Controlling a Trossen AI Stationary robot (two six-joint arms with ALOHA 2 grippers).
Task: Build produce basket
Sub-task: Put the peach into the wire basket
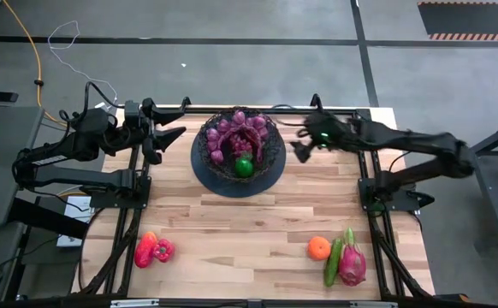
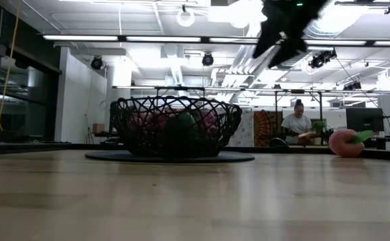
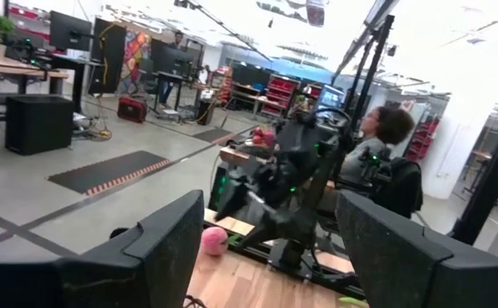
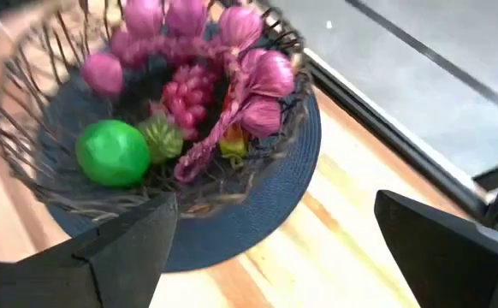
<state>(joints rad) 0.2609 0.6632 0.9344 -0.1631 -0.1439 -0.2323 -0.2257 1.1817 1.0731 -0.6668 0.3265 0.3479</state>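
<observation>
Black wire-mesh basket (image 1: 270, 160) sits on a dark round mat (image 1: 210, 180) at the middle of the table's far edge, already holding purple grape bunches (image 1: 236, 133) and a green round fruit (image 1: 244, 167). You have the right gripper (image 1: 301, 147) just beside the basket's right rim, raised, fingers spread and empty; the left gripper (image 1: 165, 137) hovers off the left rim, likewise released. Remaining produce lies along the near edge: orange (image 1: 318, 248), cucumber (image 1: 332, 263) and dragon fruit (image 1: 352, 261) towards the right corner, red peppers (image 1: 152, 250) towards the left. Judgement: the orange looks firm and smooth, likely to roll, so take it across its widest part; grip the cucumber mid-length; the dragon fruit's scales may snag.
</observation>
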